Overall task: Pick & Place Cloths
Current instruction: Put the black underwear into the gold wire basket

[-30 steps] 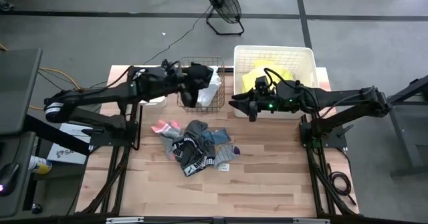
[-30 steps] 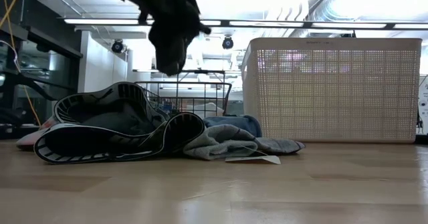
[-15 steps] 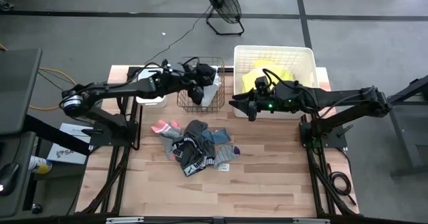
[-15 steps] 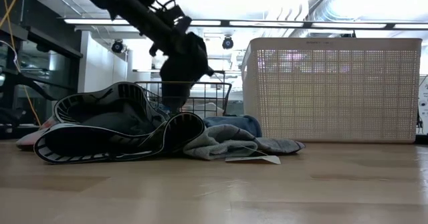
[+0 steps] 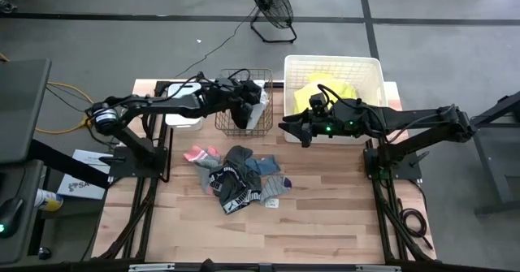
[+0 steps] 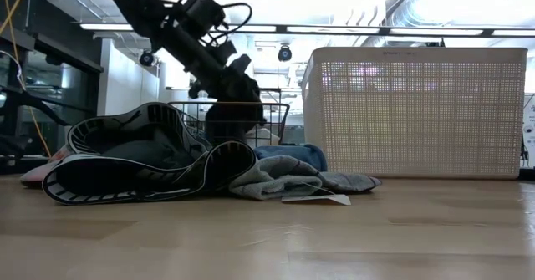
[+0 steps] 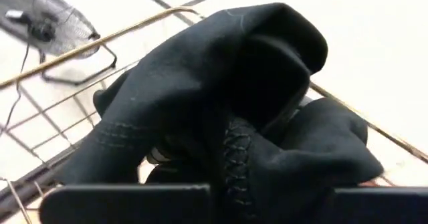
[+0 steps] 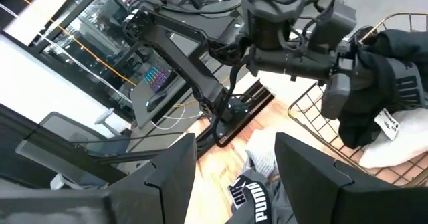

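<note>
Left gripper (image 5: pixel 244 110) pinches a black cloth (image 7: pixel 221 110) down inside the wire basket (image 5: pixel 223 124), over a white piece (image 5: pixel 262 101). Right gripper (image 5: pixel 294 131) hangs with fingers spread, nothing in it, beside the white tub (image 5: pixel 370 65). More cloths (image 5: pixel 240 179) lie heaped mid-table (image 5: pixel 325 215).

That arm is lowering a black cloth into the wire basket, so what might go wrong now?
The black cloth held by the left claw could drape over the wire basket's rim instead of dropping inside. Its fabric might snag on the wires or stay clinging to the claw on release.
</note>
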Motion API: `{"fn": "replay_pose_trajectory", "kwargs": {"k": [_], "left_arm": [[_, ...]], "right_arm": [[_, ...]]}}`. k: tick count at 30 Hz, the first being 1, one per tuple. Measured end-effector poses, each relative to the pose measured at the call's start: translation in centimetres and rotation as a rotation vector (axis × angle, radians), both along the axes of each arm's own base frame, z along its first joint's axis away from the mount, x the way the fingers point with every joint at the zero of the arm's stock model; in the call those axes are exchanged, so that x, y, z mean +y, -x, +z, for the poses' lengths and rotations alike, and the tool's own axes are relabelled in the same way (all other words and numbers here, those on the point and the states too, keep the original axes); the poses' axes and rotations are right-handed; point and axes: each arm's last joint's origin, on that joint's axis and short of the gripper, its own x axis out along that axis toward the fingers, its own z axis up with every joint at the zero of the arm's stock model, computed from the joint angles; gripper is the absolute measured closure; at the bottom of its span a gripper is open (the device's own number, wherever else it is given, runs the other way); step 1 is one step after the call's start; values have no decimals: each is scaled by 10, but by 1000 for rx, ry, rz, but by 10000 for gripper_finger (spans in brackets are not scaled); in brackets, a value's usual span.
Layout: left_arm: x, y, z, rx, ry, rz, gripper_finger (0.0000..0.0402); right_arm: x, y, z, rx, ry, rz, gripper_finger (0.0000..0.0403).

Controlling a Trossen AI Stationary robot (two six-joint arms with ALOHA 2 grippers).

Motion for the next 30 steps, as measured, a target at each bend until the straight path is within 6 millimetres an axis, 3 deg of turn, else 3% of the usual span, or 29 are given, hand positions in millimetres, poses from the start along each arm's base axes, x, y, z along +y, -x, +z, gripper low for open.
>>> {"fn": "replay_pose_trajectory", "kwargs": {"k": [15, 22, 30], "left_arm": [[19, 12, -39, 135, 238, 100, 375], [25, 15, -36, 85, 307, 57, 372], [25, 13, -32, 60, 308, 27, 272]], "right_arm": [[0, 0, 0, 1, 2, -3, 206], [-1, 0, 0, 6, 7, -29, 206], [-1, 0, -1, 8, 6, -25, 206]]}}
